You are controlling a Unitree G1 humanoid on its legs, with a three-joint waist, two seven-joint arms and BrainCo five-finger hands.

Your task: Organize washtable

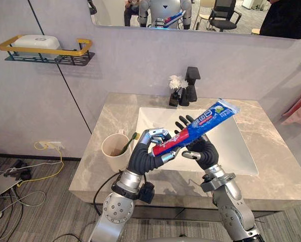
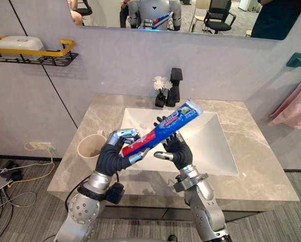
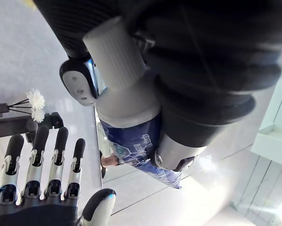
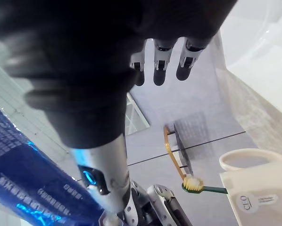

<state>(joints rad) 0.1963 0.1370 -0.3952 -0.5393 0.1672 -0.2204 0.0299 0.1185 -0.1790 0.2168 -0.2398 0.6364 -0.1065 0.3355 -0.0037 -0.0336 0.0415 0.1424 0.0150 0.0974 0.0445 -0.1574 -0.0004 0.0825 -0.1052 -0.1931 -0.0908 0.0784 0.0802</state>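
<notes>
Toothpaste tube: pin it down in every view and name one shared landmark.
Left eye view: toothpaste tube slants across the centre, over the sink.
Right eye view: same slant, just left of centre.
Left wrist view: its blue body, gripped by the left hand.
Right wrist view: blue body, across from the cup.
Shared landmark: the open right hand beside the tube.

A washroom corner, seemingly set up inside an office. A stone-look worktop (image 1: 286, 176) carries a white basin (image 1: 231, 156) with a black tap (image 1: 192, 83) under a wall mirror (image 1: 115, 15), alongside a cup (image 1: 114, 147) holding a toothbrush (image 1: 129, 142). A wall shelf (image 1: 50, 50) and a pink towel (image 1: 299, 111) hang at the sides, and the mirror reflects an office chair (image 1: 225, 15).
</notes>
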